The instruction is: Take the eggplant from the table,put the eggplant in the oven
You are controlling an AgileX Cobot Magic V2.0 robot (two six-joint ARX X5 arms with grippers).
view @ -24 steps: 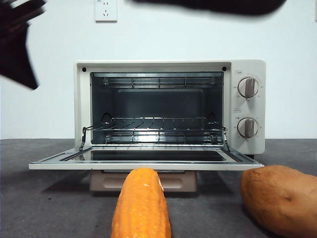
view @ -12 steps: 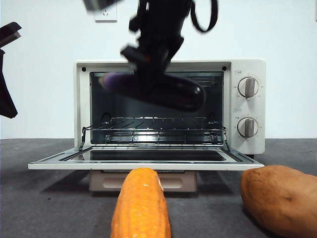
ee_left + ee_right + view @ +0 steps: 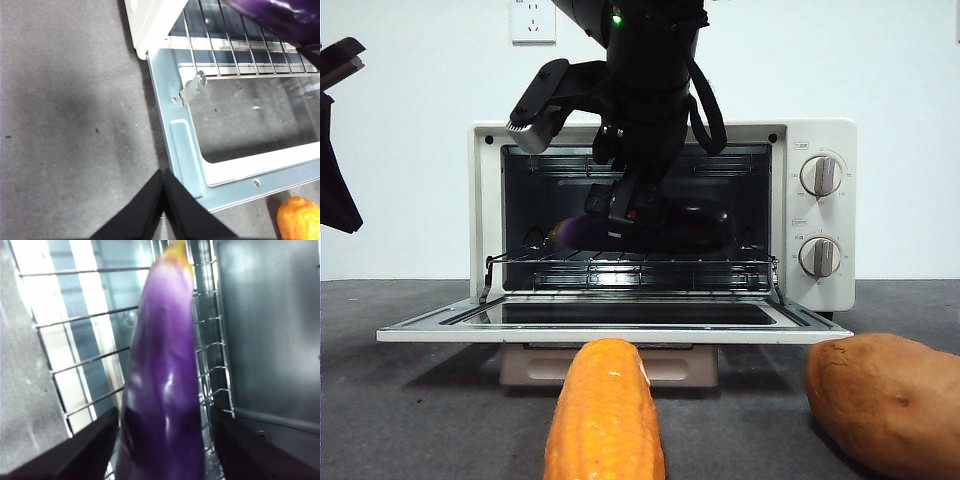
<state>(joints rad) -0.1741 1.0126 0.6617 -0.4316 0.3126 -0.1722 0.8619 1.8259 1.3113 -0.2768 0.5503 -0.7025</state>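
The dark purple eggplant (image 3: 705, 226) lies level inside the open oven (image 3: 820, 135), just above its wire rack (image 3: 720, 264). My right gripper (image 3: 630, 215) reaches down into the oven mouth and is opening around the eggplant. In the right wrist view the eggplant (image 3: 162, 390) fills the space between the jaws of the right gripper (image 3: 164, 412), over the rack bars. My left gripper (image 3: 162, 174) is shut and empty above the table (image 3: 65, 125), near the left corner of the lowered oven door (image 3: 185, 150). One purple end of the eggplant (image 3: 280, 15) shows there too.
An orange-yellow corn cob (image 3: 605, 420) lies on the table in front of the door (image 3: 620, 331). A brown sweet potato (image 3: 885, 400) sits at the front right. The left arm (image 3: 335, 190) shows as a black shape at the left edge.
The right arm came down from above with the eggplant, then lowered it from the top of the oven opening to just over the rack. The left arm barely moved.
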